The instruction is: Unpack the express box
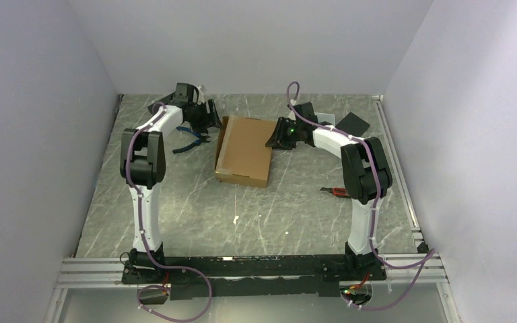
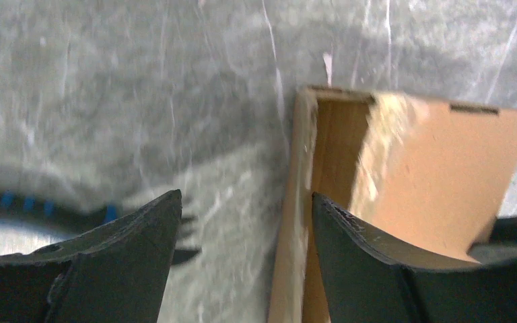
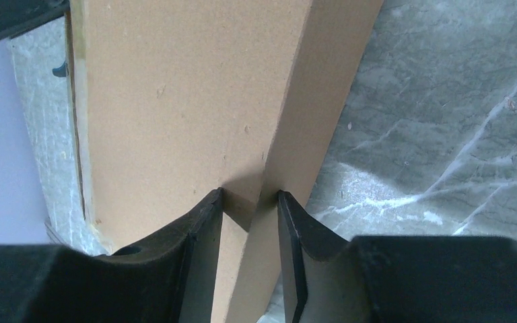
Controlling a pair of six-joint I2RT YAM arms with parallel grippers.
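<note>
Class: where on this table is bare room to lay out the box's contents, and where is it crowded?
Free: tabletop between the express box and the arm bases. Crowded: the box's far end, with left fingers, right fingers, blue-handled tool, black block.

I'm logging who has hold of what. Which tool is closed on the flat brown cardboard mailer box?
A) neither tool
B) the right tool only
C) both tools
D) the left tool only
B: the right wrist view shows the right tool pinching an edge of the flat brown cardboard mailer box between its fingers, while the left tool gapes open, gripping nothing.
</note>
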